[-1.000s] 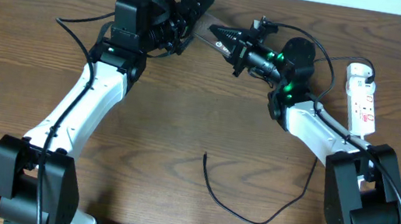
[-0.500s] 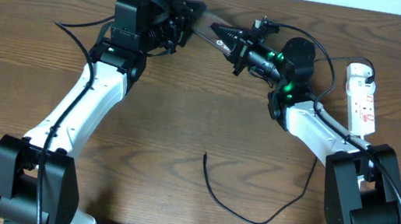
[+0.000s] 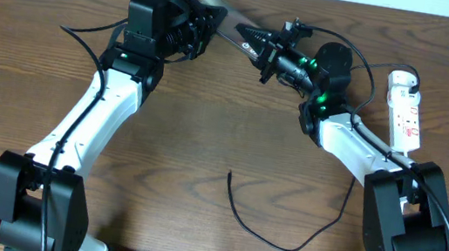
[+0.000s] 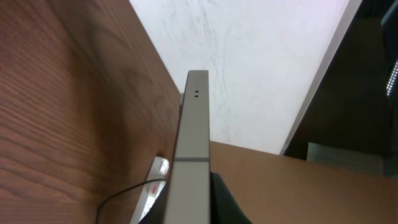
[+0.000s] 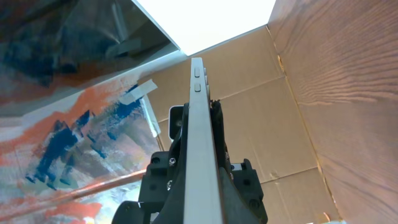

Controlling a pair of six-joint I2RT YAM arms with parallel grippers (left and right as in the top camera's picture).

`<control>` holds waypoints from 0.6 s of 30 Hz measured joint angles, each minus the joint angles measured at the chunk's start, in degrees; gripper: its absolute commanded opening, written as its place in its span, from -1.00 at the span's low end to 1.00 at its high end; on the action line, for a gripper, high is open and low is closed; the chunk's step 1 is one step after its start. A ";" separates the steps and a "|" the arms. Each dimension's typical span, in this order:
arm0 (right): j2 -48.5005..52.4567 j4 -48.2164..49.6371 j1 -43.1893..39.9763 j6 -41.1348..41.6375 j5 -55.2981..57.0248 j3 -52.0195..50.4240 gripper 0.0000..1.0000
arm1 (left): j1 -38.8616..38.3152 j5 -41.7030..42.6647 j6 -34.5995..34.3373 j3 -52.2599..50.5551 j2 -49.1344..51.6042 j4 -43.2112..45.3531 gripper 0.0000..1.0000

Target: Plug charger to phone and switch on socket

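Presently the phone (image 3: pixel 229 14) is held clear of the worktop (image 3: pixel 33 46) at its far edge, clenched at one end by the left hand (image 3: pixel 207 19) and at the other by the right hand (image 3: pixel 248 35). It is judged stiff, slick and breakable, so a firm pinch across the flat faces is advised. The charger (image 3: pixel 255 235) lies limp near the front, well apart, and is best taken just behind its tip. The phone's port is not seen; only a thin edge is shown at either wrist. The socket (image 3: pixel 407 112) is partly crossed by arm cabling.
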 measured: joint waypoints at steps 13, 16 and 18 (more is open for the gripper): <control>0.00 0.00 0.09 0.50 0.15 0.00 -0.98 | 0.00 -0.04 -0.15 0.00 0.00 -0.02 -0.85; 0.00 0.00 0.11 0.50 0.17 0.00 -0.88 | 0.00 -0.07 -0.15 0.00 0.00 0.00 -0.85; 0.00 -0.07 0.15 0.46 0.13 0.00 -0.80 | 0.00 -0.11 -0.11 0.00 0.00 0.00 -0.85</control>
